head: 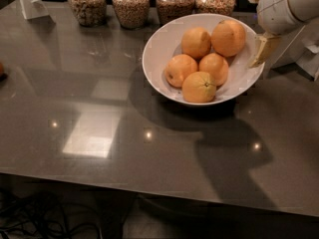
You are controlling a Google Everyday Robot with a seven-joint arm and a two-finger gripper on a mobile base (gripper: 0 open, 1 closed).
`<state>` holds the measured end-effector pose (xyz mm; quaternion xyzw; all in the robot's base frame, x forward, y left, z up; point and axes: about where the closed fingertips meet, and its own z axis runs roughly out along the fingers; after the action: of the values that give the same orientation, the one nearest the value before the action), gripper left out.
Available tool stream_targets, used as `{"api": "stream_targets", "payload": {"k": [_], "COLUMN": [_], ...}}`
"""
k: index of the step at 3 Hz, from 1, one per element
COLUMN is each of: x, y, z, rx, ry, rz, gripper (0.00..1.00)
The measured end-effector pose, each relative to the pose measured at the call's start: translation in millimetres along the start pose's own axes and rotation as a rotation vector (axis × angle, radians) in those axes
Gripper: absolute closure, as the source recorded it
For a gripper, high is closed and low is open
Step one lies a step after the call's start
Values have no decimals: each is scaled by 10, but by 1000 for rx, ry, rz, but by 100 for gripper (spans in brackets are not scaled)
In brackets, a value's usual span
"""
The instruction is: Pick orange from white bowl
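The white bowl [159, 49] stands on the dark table at the back right and holds five oranges. The orange [229, 38], the largest and smooth, lies at the bowl's back right. An orange with a dark stem dimple [199, 87] lies at the front. Three smaller oranges lie between them. My gripper [259, 54] hangs from the white arm [284, 1] at the bowl's right rim, just right of the large orange and apart from it. It holds nothing that I can see.
Several glass jars of grain [131, 5] stand in a row behind the bowl. A white stand [31, 1] is at the back left corner. The table's front edge [149, 190] runs across the lower view, with cables on the floor below.
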<state>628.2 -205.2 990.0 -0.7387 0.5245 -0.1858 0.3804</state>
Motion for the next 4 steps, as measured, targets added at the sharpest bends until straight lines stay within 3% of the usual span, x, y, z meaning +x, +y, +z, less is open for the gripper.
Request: {"api": "stream_targets", "payload": {"k": [1,2,4], "x": [61,127,167], "y": [-30,-44,29], "z": [94,301,547], "rx": [11,15,-19], "ry": [0,-12,-28], "rz": [-71,-115,-112], "gripper": [6,29,25]}}
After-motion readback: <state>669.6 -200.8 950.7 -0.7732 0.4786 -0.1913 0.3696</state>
